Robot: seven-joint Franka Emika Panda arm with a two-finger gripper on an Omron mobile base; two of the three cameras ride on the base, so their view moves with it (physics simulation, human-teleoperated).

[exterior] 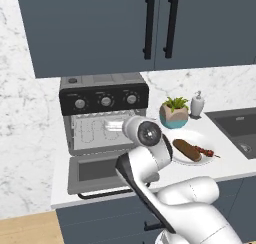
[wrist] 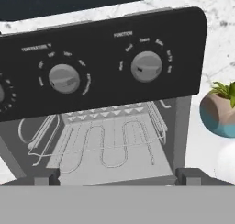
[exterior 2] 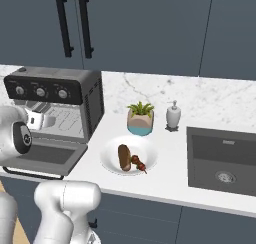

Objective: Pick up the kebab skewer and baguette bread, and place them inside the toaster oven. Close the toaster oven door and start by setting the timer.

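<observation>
Fingertips (wrist: 46,177) nearest lens, claw (wrist: 117,178) released, grasping nothing, facing toaster oven (exterior: 103,113) cavity. Toaster oven door (exterior: 95,173) down. Kebab skewer (exterior 2: 139,163) and baguette bread (exterior 2: 124,157) on white plate (exterior 2: 111,147), 3 o'clock of oven. I judge: swing toward plate, descend square over skewer, pinch across stick.

Small white lettering on the toaster oven (wrist: 101,48) control panel

"FUNCTION" stands above the right knob (wrist: 146,66) and what looks like "TEMPERATURE" above the middle knob (wrist: 64,78); the dial markings are too small to read.

potted plant (exterior 2: 140,117) beside what looks like soap dispenser (exterior 2: 173,115).
</observation>
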